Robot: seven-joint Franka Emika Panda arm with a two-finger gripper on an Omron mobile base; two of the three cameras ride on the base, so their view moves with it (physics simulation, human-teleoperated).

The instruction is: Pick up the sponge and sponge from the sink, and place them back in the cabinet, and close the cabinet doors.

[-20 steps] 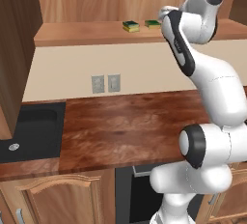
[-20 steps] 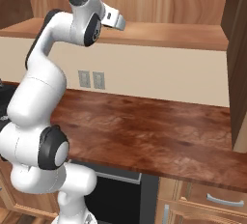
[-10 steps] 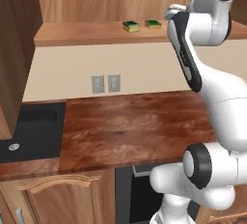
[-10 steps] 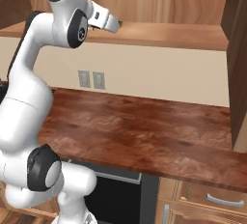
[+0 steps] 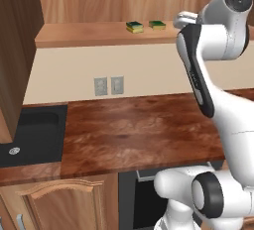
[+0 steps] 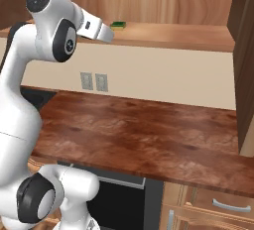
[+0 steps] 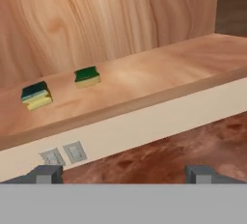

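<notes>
Both small flat green-over-yellow sponges [image 7: 87,76] [image 7: 36,95] already lie side by side on the light wood-grain cabinet shelf [image 7: 144,85], at eleven o'clock from the wide-open, empty hand [image 7: 124,175]. For the remaining step, we judge it best to draw the hand clear of the opening, then push each tall mid-brown panelled cabinet door [image 5: 17,50] flat-on near its free edge until shut.

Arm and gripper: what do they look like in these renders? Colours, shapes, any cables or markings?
The arm is glossy white with rounded, tubular links, black bands at the joints and round dark caps on the joint ends. The hand is a white block with a small dark mark on its side. The gripper has two small, square, dark grey finger tips. No cables show.
</notes>
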